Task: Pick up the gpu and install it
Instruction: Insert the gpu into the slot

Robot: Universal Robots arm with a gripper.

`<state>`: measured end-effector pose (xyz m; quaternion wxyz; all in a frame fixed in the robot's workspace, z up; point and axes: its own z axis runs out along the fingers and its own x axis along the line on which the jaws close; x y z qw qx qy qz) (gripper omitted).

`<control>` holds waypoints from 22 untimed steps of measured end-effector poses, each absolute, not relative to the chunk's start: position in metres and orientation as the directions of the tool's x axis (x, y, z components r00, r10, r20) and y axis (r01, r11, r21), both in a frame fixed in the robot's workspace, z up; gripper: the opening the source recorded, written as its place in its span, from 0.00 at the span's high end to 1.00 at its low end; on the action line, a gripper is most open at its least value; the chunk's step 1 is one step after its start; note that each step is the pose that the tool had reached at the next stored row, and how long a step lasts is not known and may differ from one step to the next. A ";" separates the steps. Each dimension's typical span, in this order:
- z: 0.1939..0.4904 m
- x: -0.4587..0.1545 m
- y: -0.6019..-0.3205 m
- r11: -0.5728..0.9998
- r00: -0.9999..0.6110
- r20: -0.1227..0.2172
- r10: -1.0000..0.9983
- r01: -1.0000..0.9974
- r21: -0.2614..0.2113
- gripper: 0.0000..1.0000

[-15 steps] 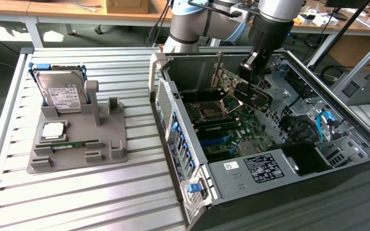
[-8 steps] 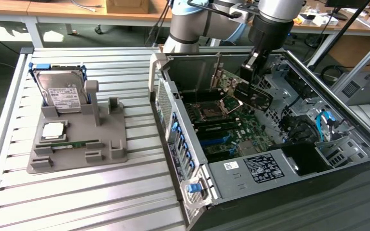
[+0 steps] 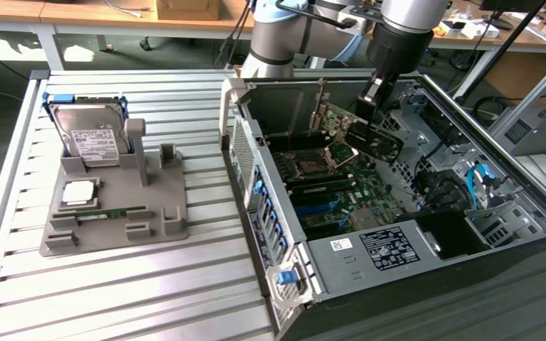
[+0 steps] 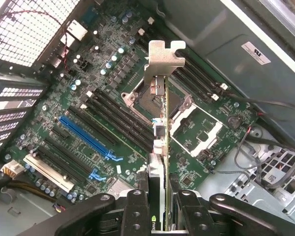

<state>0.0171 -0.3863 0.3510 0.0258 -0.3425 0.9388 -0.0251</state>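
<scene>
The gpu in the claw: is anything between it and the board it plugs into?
Nothing visible does. The claw holds the gpu above the green motherboard, with open space between them.

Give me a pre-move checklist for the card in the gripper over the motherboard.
1. Grip: gripper shut on the gpu, card held on edge: ok.
2. Case side open, motherboard exposed: ok.
3. gpu clear of the board, not seated: ok.
4. Lined up with the blue slot: card hangs over the CPU socket, slot off to one side: not ok.
5. Cables by the case wall clear of the card: ok.
</scene>
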 end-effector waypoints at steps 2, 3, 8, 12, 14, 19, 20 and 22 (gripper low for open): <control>0.351 0.017 -0.386 0.757 -0.756 -0.031 -0.653 -0.651 -0.065 0.73; 0.351 0.017 -0.386 0.753 -0.753 -0.031 -0.657 -0.655 -0.065 0.73; 0.351 0.017 -0.386 0.731 -0.731 -0.031 -0.682 -0.679 -0.065 0.73; 0.351 0.017 -0.386 0.716 -0.715 -0.031 -0.698 -0.695 -0.065 0.73; 0.351 0.017 -0.386 0.708 -0.708 -0.031 -0.706 -0.703 -0.065 0.73; 0.351 0.017 -0.386 0.683 -0.683 -0.031 -0.730 -0.727 -0.065 0.73; 0.351 0.017 -0.386 0.676 -0.676 -0.031 -0.736 -0.734 -0.065 0.73; 0.351 0.017 -0.386 0.665 -0.664 -0.031 -0.747 -0.744 -0.065 0.73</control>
